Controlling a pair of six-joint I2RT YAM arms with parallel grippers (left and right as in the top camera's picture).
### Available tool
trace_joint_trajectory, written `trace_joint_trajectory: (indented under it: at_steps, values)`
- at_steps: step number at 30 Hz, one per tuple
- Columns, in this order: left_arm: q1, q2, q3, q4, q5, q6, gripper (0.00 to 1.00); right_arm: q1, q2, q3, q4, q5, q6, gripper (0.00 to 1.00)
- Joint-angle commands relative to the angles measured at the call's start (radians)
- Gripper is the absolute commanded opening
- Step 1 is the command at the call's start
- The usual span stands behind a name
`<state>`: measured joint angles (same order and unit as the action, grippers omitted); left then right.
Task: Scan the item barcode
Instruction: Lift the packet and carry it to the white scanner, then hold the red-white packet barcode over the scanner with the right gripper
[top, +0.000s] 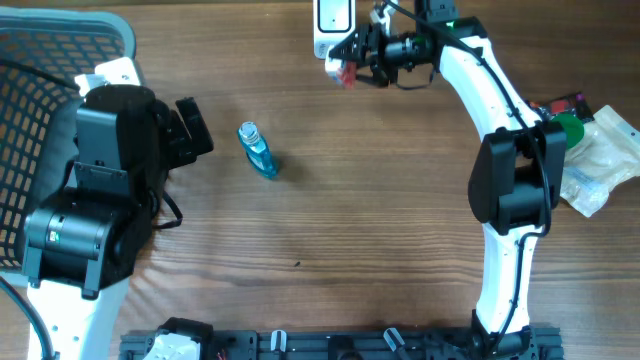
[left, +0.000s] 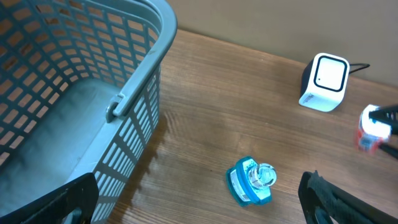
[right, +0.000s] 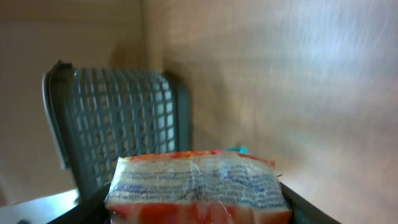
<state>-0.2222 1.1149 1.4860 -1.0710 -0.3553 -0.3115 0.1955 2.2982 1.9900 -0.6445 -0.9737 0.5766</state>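
Note:
My right gripper (top: 350, 62) is shut on the item, a red and white plastic packet (top: 343, 72), held off the table beside the white scanner (top: 331, 22) at the far edge. The right wrist view shows the packet (right: 198, 186) filling the space between the jaws of that gripper (right: 198, 208), its printed side facing the camera; I can make out no barcode. From the left wrist the scanner (left: 323, 82) and packet (left: 371, 127) appear at the right. My left gripper (top: 192, 127) stands open and empty near the basket, its jaws (left: 199, 202) wide apart.
A small blue bottle (top: 257, 150) with a clear cap stands on the wood just right of the left gripper, also seen from the left wrist (left: 252, 180). A grey mesh basket (top: 60, 45) stands at the far left. Several packaged goods (top: 597, 150) are piled at the right edge.

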Motion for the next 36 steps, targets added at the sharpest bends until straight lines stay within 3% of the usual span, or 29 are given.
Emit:
trace_joint_trajectory:
  at_steps: [1, 7, 13, 14, 22, 36]
  values:
    - [0.005, 0.001, 0.013, 0.002, -0.019, 0.013, 1.00, 0.036, -0.006, 0.015, 0.185, 0.252, 0.022, 0.68]
    - [0.005, 0.001, 0.013, 0.002, -0.019, 0.013, 1.00, 0.108, -0.005, 0.015, 0.393, 0.637, -0.047, 0.66]
    - [0.005, 0.001, 0.013, 0.002, -0.019, 0.013, 1.00, 0.168, 0.014, 0.014, 0.552, 0.992, -0.249, 0.67]
    - [0.005, 0.001, 0.013, 0.002, -0.019, 0.013, 1.00, 0.174, 0.040, 0.014, 0.659, 1.062, -0.303, 0.68]
    - [0.005, 0.001, 0.013, 0.002, -0.019, 0.013, 1.00, 0.179, 0.156, 0.014, 0.851, 1.080, -0.341, 0.74]
    - [0.005, 0.001, 0.013, 0.002, -0.019, 0.013, 1.00, 0.200, 0.241, 0.014, 0.906, 1.126, -0.420, 0.76]
